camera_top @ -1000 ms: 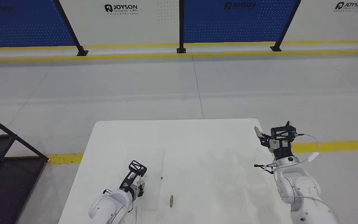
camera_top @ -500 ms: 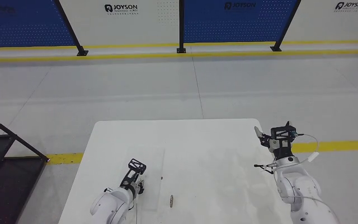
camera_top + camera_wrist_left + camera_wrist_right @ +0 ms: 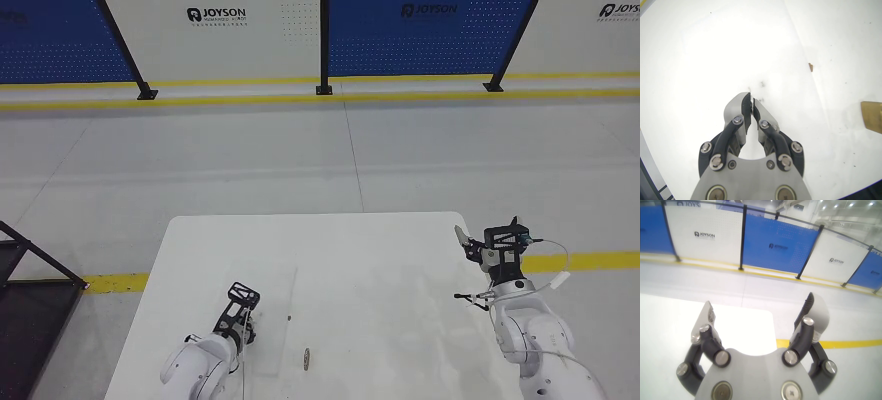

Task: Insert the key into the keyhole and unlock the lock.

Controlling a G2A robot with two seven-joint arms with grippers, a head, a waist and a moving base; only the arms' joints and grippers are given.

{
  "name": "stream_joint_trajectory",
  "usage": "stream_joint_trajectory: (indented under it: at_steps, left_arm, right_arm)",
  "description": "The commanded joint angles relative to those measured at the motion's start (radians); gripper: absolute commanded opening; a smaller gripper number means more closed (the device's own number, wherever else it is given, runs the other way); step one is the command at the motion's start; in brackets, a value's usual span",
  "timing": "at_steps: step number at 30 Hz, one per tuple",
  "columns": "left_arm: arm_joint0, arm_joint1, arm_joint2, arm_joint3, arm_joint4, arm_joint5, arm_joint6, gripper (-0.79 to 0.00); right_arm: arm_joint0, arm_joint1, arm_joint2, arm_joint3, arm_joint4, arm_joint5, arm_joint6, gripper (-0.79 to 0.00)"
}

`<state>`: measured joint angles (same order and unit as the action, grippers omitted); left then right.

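Key gripped, lock not yet reached
My left pincer [image 3: 751, 96] pinches the thin key [image 3: 752, 106]; the brass lock [image 3: 871, 116] lies on the desk [image 3: 696, 47] to its right, apart. My right pincer [image 3: 759, 298] gapes wide.

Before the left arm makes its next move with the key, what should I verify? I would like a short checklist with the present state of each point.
1. Left gripper shut on the key: ok, a thin metal piece is pinched between the pads.
2. Direction of the key's tip: cannot tell, only its edge shows.
3. Lock lying on the table, apart from the left gripper: ok.
4. Keyhole turned toward the key: cannot tell.
5. Right gripper steadying the lock: not ok, it is open and far from the lock, at the table's edge.
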<state>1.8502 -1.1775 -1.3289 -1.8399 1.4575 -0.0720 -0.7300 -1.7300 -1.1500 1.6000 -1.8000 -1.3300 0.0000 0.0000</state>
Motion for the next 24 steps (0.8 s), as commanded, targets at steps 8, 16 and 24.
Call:
stream_joint_trajectory:
  at_steps: [8, 16, 24]
  left_arm:
    - [0.039, 0.005, -0.034, -0.058, -0.016, 0.001, 0.025, -0.785]
    - [0.173, 0.018, -0.173, -0.210, -0.165, -0.089, 0.176, -0.785]
    - [0.312, 0.037, -0.424, -0.224, -0.475, -0.398, 0.390, -0.785]
  right_arm:
    - [0.000, 0.000, 0.000, 0.000, 0.000, 0.000, 0.000, 0.000]
    - [0.000, 0.000, 0.000, 0.000, 0.000, 0.000, 0.000, 0.000]
    - [0.000, 0.000, 0.000, 0.000, 0.000, 0.000, 0.000, 0.000]
